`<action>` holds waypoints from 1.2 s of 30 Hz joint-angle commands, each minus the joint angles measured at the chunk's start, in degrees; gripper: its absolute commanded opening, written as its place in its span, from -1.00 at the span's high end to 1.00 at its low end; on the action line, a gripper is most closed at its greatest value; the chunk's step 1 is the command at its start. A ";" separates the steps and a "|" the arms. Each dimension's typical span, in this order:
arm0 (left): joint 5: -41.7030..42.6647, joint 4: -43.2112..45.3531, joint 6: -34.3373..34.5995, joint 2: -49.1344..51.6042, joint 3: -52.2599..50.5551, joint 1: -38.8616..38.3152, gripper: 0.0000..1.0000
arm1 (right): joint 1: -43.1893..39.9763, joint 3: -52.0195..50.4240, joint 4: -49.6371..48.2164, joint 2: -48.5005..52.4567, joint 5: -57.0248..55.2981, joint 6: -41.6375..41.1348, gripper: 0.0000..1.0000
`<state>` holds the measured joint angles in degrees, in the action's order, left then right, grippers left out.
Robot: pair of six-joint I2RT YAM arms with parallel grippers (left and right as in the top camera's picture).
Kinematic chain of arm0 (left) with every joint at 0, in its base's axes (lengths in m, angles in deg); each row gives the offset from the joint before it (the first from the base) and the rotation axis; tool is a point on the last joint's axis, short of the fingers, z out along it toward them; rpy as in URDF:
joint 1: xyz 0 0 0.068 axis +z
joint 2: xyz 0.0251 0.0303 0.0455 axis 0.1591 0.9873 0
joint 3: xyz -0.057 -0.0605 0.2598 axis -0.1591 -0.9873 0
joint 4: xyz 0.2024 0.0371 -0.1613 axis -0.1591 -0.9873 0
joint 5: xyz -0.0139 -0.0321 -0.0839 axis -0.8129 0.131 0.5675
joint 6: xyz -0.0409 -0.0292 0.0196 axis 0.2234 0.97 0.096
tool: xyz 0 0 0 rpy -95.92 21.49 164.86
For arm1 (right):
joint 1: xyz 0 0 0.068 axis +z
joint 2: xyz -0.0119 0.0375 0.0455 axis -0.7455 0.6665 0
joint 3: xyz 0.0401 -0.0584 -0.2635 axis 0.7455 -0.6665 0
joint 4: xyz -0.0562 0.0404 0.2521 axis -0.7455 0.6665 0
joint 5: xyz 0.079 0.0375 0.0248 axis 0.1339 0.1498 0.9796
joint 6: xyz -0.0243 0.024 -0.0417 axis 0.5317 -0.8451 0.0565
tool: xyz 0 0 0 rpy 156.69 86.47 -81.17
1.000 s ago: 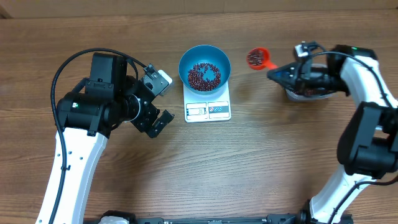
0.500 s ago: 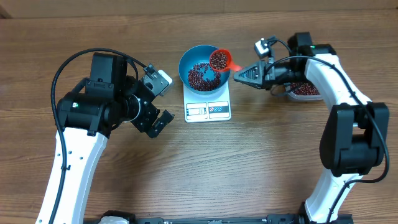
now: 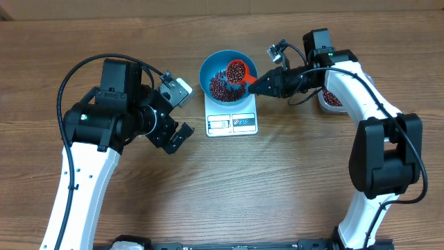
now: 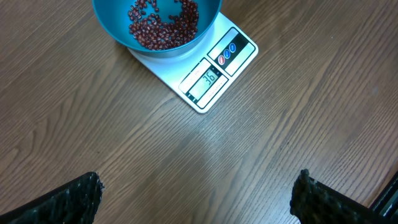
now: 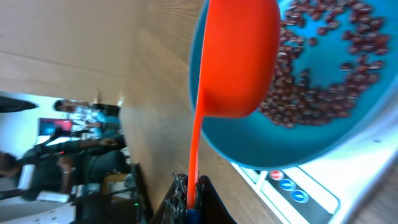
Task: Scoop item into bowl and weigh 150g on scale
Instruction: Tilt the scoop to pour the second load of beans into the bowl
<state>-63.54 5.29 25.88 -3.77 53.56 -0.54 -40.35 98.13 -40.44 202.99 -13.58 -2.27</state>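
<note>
Overhead view: the scoop, loaded, is pinched by its thin handle in the closed right gripper. It is held above the right side of the bowl, which is seated on the scale with beans inside. The left gripper is spread wide and empty, to the near left of the scale. If the scoop is tipped too near the rim, beans can be spilled onto the table. If the bowl is touched, the reading can be falsified. If the full load is dumped, the target can be overshot.
</note>
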 commanded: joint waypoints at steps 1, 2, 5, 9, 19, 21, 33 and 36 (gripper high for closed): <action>1.03 0.00 -1.27 0.44 0.92 0.31 -1.00 | -0.02 2.25 -0.22 -1.46 -5.05 0.04 0.92; 1.03 0.00 -1.29 0.44 0.92 0.31 -0.99 | 0.13 2.32 -0.17 -2.25 -6.97 0.04 0.92; 1.03 0.00 -1.27 0.44 0.92 0.31 -0.99 | 0.83 2.32 0.15 -4.35 -12.52 0.04 0.93; 1.03 -0.02 -1.29 0.44 0.92 0.31 -0.99 | 2.01 2.32 0.76 -6.34 -16.63 0.04 0.93; 1.03 -0.02 -1.29 0.44 0.92 0.31 -0.99 | 6.86 2.32 0.31 -6.93 -25.62 0.26 0.93; 1.03 0.00 -1.27 0.44 0.92 0.31 -0.99 | 8.22 2.32 0.02 -6.97 -28.52 0.79 0.92; 1.03 0.00 -1.29 0.44 0.92 0.31 -0.99 | 14.38 2.34 -2.45 -8.33 -43.06 1.44 0.92; 1.03 0.00 -1.27 0.44 0.92 0.31 -0.99 | 14.99 2.34 -2.95 -8.68 -44.61 2.01 0.92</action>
<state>-63.54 5.31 25.88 -3.77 53.56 -0.54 -25.92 98.56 -42.58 197.65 -54.43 -1.51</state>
